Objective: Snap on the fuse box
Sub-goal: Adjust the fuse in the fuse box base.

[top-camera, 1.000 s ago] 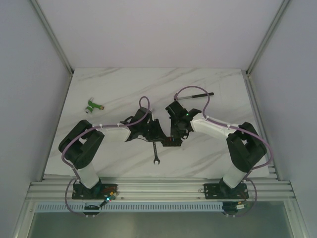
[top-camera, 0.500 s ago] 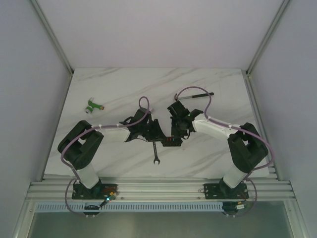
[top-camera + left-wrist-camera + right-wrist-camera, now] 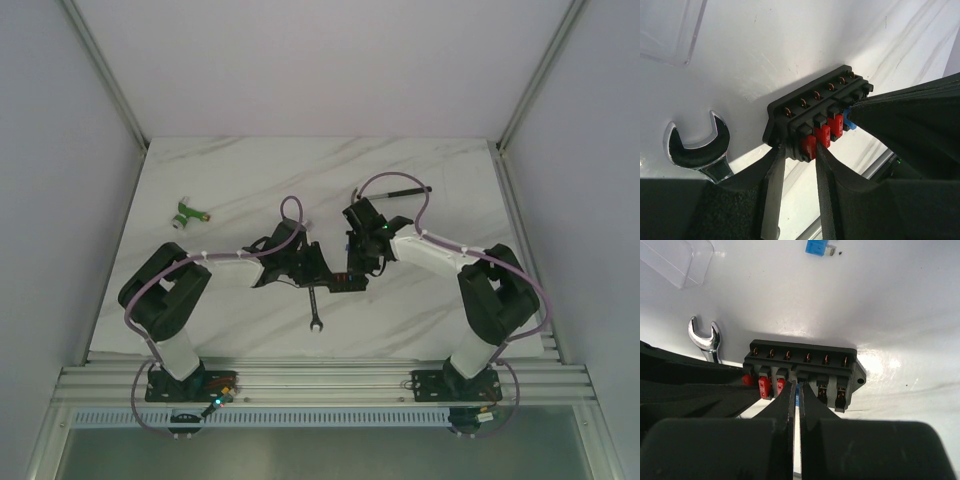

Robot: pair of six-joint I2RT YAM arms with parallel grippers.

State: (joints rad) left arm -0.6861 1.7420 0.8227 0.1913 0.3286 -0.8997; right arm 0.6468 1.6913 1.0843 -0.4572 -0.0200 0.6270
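- Where the two arms meet near the middle of the marble table (image 3: pixel 450 160), the fuse box (image 3: pixel 820 107) is seen resting on the surface, with red fuses and one blue fuse (image 3: pixel 849 121) seated along one side.
- The left gripper (image 3: pixel 799 148) is held partly open, and one end of the fuse box is clamped between its fingers (image 3: pixel 772 175). A red fuse (image 3: pixel 808 146) is visible in the gap.
- The right gripper (image 3: pixel 797 388) is closed almost completely, with only a thin slit left between its fingers (image 3: pixel 810 407).
- The right fingertips are set against the fuse row at the blue fuse. Whether that fuse is pinched cannot be told.
- The clear cover (image 3: pixel 675 260) is seen on the table apart from the box and is not fitted.
- A wrench (image 3: pixel 314 310) is placed just beside the box, on the side toward the arm bases.
- A loose blue fuse (image 3: pixel 816 247) is seen on the table beyond the box.
- A green connector (image 3: pixel 188 213) is located well apart to the left, and a black-handled tool (image 3: pixel 400 191) beyond the right arm.
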